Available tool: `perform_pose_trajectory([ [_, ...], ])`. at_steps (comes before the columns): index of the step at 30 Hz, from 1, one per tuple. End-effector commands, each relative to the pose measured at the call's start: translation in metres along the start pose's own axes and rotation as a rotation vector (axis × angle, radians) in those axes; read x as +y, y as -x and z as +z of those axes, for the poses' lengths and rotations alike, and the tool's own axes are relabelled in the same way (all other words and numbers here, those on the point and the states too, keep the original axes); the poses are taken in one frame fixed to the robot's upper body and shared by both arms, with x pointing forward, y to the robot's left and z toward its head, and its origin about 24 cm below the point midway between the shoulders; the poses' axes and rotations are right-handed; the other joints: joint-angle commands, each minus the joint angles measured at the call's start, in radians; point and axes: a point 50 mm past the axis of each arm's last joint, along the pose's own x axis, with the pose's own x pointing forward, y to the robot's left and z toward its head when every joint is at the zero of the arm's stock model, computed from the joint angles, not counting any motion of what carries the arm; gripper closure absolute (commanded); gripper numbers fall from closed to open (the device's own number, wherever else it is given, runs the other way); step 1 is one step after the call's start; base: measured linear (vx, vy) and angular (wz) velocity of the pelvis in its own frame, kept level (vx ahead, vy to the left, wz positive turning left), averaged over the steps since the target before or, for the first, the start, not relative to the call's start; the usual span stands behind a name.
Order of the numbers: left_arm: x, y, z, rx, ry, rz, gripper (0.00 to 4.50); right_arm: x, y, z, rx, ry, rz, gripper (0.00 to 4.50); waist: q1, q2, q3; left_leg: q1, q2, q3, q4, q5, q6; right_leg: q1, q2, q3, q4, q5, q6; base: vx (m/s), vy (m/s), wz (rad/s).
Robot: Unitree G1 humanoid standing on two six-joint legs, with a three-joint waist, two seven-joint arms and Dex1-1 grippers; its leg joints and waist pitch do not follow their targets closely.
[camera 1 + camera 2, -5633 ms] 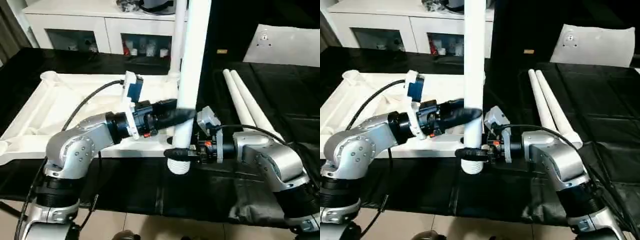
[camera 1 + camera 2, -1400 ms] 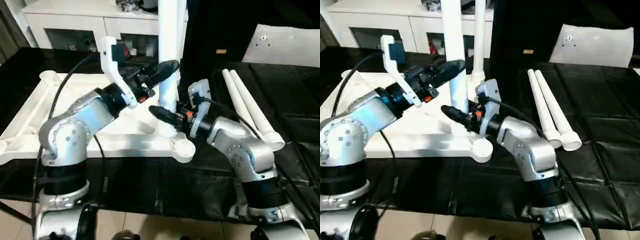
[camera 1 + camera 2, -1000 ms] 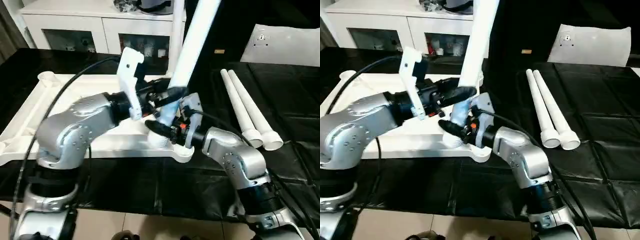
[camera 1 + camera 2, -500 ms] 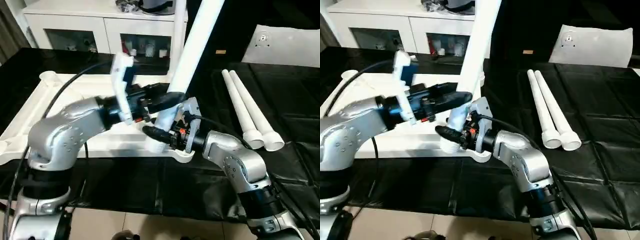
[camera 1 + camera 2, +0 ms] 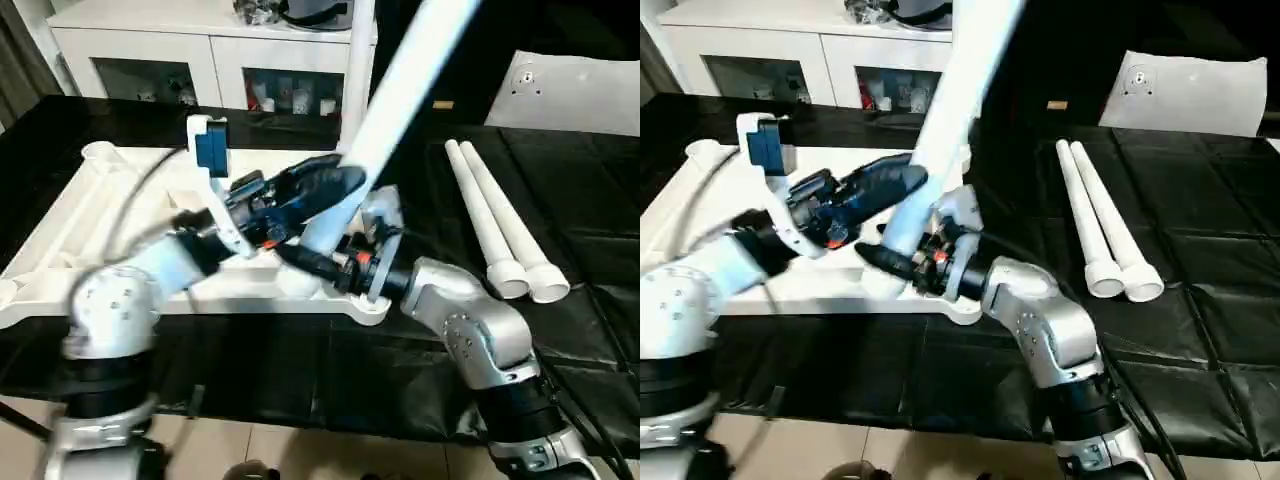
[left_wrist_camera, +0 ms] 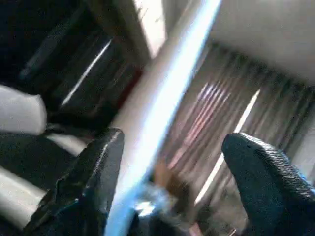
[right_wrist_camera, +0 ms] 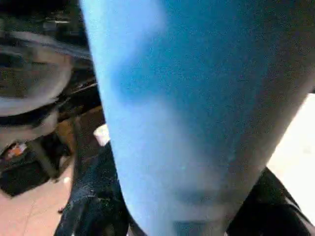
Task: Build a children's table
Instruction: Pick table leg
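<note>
White plastic leg (image 5: 395, 100) leans up and to the right, its fat end low by the near corner socket (image 5: 368, 306) of the tabletop (image 5: 90, 215). My right gripper (image 5: 890, 262) pinches the leg near the bottom. My left gripper (image 6: 170, 162) has its fingers (image 6: 91, 172) spread wide around it.

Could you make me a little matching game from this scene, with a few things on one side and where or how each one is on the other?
1. tilted leg
2. two spare legs
3. tabletop
4. left gripper

a. lying side by side on the black cover
b. underside up
c. leaning, right gripper shut on its lower end
d. open

Pairs: 1-c, 2-a, 3-b, 4-d
</note>
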Motion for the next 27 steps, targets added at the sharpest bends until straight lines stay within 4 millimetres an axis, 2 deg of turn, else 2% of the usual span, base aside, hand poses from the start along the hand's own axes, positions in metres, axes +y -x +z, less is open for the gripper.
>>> perform_pose_trajectory([
  [1,0.013,0.008,0.017,-0.129,-0.018,0.107,0.47,0.0,0.006,0.005,-0.054,-0.063,0.004,2.59,-0.005,0.008,-0.071,0.015,0.093,-0.048,-0.08,-0.228,-0.019,0.052,-0.108,0.084,-0.088,-0.374,-0.071,0.0,0.0,0.0],
  [3,0.019,0.012,0.022,-0.181,-0.035,0.159,0.27,0.0,0.008,0.007,-0.068,-0.092,0.012,2.59,-0.007,0.005,-0.073,0.011,0.09,-0.05,-0.08,-0.216,-0.009,0.057,-0.109,0.082,-0.087,-0.381,-0.048,0.0,0.0,0.0],
  [6,0.03,0.021,0.03,-0.134,-0.182,0.33,0.23,-0.009,0.019,0.014,-0.069,-0.149,-0.041,2.59,-0.011,0.012,-0.076,0.017,0.096,-0.055,-0.082,-0.19,-0.01,0.051,-0.103,0.083,-0.082,-0.35,-0.031,0.0,0.0,0.0],
  [7,0.033,0.024,0.03,-0.084,-0.237,0.375,0.23,-0.012,0.023,0.016,-0.064,-0.165,-0.063,2.59,-0.01,0.021,-0.076,0.018,0.097,-0.055,-0.083,-0.189,-0.012,0.05,-0.104,0.083,-0.082,-0.345,-0.031,0.0,0.0,0.0],
  [9,0.037,0.03,0.027,0.042,-0.361,0.454,0.23,-0.016,0.029,0.022,-0.062,-0.194,-0.085,2.59,-0.012,0.019,-0.077,0.02,0.097,-0.057,-0.085,-0.184,-0.014,0.05,-0.099,0.084,-0.077,-0.322,-0.027,0.0,0.0,0.0],
  [12,0.041,0.041,0.015,0.29,-0.548,0.482,0.23,-0.019,0.041,0.03,-0.046,-0.195,-0.093,2.59,-0.011,0.021,-0.076,0.022,0.095,-0.054,-0.085,-0.187,-0.017,0.049,-0.102,0.085,-0.077,-0.323,-0.026,0.0,0.0,0.0],
  [13,0.041,0.043,0.013,0.326,-0.576,0.485,0.23,-0.019,0.043,0.031,-0.039,-0.189,-0.097,2.59,-0.008,0.023,-0.076,0.023,0.096,-0.056,-0.085,-0.188,-0.018,0.048,-0.102,0.085,-0.077,-0.33,-0.022,0.0,0.0,0.0],
  [15,0.041,0.048,0.006,0.418,-0.634,0.462,0.23,-0.021,0.049,0.033,0.005,-0.129,-0.123,2.59,-0.007,0.023,-0.076,0.022,0.095,-0.051,-0.082,-0.183,-0.026,0.048,-0.105,0.086,-0.077,-0.332,-0.03,0.0,0.0,0.0],
  [16,0.039,0.052,-0.001,0.513,-0.682,0.424,0.23,-0.022,0.053,0.035,0.047,-0.039,-0.147,2.59,-0.002,0.016,-0.075,0.019,0.095,-0.053,-0.083,-0.182,-0.029,0.048,-0.107,0.084,-0.08,-0.346,-0.029,0.0,0.0,0.0],
  [17,0.037,0.055,-0.009,0.59,-0.709,0.382,0.23,-0.022,0.055,0.035,0.087,0.034,-0.162,2.59,-0.003,0.017,-0.075,0.018,0.096,-0.053,-0.084,-0.182,-0.032,0.05,-0.107,0.085,-0.076,-0.349,-0.025,0.0,0.0,0.0],
  [18,0.036,0.057,-0.014,0.642,-0.726,0.352,0.23,-0.022,0.057,0.034,0.116,0.079,-0.171,2.59,-0.005,0.018,-0.074,0.02,0.096,-0.051,-0.084,-0.189,-0.037,0.045,-0.106,0.087,-0.077,-0.359,-0.019,0.0,0.0,0.0],
  [19,0.034,0.059,-0.024,0.69,-0.704,0.302,0.23,-0.021,0.057,0.034,0.133,0.115,-0.188,2.59,-0.009,0.015,-0.07,0.022,0.093,-0.048,-0.084,-0.208,-0.038,0.043,-0.107,0.087,-0.082,-0.386,-0.024,0.0,0.0,0.0],
  [22,0.034,0.059,-0.035,0.742,-0.711,0.244,0.23,-0.02,0.056,0.031,0.153,0.153,-0.203,2.59,-0.007,0.015,-0.068,0.021,0.092,-0.05,-0.083,-0.228,-0.029,0.044,-0.11,0.084,-0.09,-0.439,-0.031,0.0,0.0,0.0],
  [24,0.039,0.061,-0.047,0.823,-0.744,0.195,0.59,-0.021,0.055,0.025,0.167,0.181,-0.241,2.59,-0.01,0.016,-0.069,0.024,0.094,-0.051,-0.083,-0.245,-0.029,0.042,-0.108,0.083,-0.09,-0.437,-0.035,0.0,0.0,0.0],
  [26,0.041,0.062,-0.052,0.861,-0.759,0.17,0.59,-0.022,0.054,0.022,0.174,0.199,-0.263,2.59,-0.013,0.016,-0.067,0.024,0.091,-0.051,-0.083,-0.26,-0.031,0.04,-0.109,0.083,-0.095,-0.453,-0.027,0.0,0.0,0.0],
  [27,0.045,0.064,-0.057,0.907,-0.779,0.141,0.89,-0.023,0.054,0.016,0.193,0.236,-0.31,2.59,-0.013,0.016,-0.067,0.025,0.09,-0.052,-0.084,-0.266,-0.032,0.039,-0.108,0.081,-0.099,-0.466,-0.018,0.0,0.0,0.0],
])
